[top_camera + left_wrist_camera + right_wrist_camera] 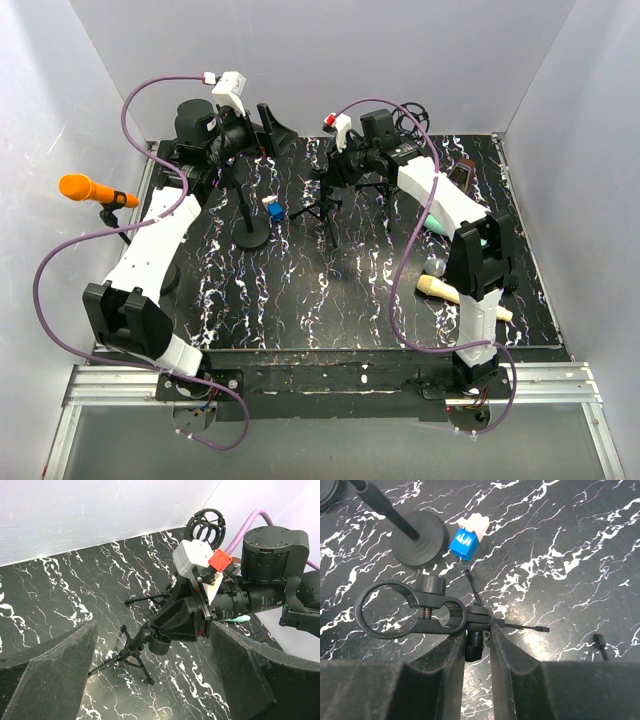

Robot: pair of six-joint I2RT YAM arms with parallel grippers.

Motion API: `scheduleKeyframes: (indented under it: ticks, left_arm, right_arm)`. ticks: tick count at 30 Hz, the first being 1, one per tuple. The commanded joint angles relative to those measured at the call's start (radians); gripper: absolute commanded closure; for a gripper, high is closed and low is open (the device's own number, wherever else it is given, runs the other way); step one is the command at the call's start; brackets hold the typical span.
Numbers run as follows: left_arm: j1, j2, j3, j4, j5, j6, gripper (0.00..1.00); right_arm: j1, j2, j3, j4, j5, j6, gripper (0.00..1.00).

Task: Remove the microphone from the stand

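An orange microphone (88, 188) sits in a black clip on a stand at the far left, beyond the mat's edge; the stand's lower part is hidden behind my left arm. My left gripper (272, 125) is at the back left, open and empty, its wide-apart fingers (50, 675) facing the right gripper. My right gripper (345, 165) is shut on the neck of a small black tripod stand (325, 205). In the right wrist view the gripper (477, 640) pinches the joint just below the stand's empty ring clip (410, 611). The tripod (127, 652) also shows in the left wrist view.
A pole stand with a round base (250, 236) and a blue-and-white block (272, 208) stand left of the tripod. A cream microphone-like piece (440, 288) and a teal object (440, 222) lie at the right. A black ring mount (413, 115) sits at the back.
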State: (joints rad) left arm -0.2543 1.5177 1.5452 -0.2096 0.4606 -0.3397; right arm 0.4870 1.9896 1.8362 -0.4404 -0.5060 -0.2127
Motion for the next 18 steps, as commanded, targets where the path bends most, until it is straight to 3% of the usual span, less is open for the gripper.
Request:
scheduleKeyframes:
  ticks: [1,9,14,16,18]
  left_arm:
    - [0.006,-0.065,-0.016,-0.005,0.009,0.018,0.07]
    - [0.006,-0.074,-0.017,-0.024,0.01,0.041,0.07]
    - [0.006,-0.071,-0.008,-0.031,0.024,0.054,0.07]
    - [0.006,-0.07,0.003,-0.034,0.036,0.064,0.07]
    - [0.003,-0.065,0.021,-0.05,0.05,0.091,0.07]
  right_arm:
    - [-0.004,0.015,0.04,0.077,0.147,-0.01,0.99]
    - [-0.014,0.047,0.09,0.252,0.378,-0.027,0.99]
    - [-0.015,0.098,0.152,0.243,0.417,-0.039,0.99]
    - [-0.016,0.103,0.159,0.217,0.406,-0.033,0.81]
    - [-0.016,0.083,0.147,0.192,0.394,-0.019,0.55]
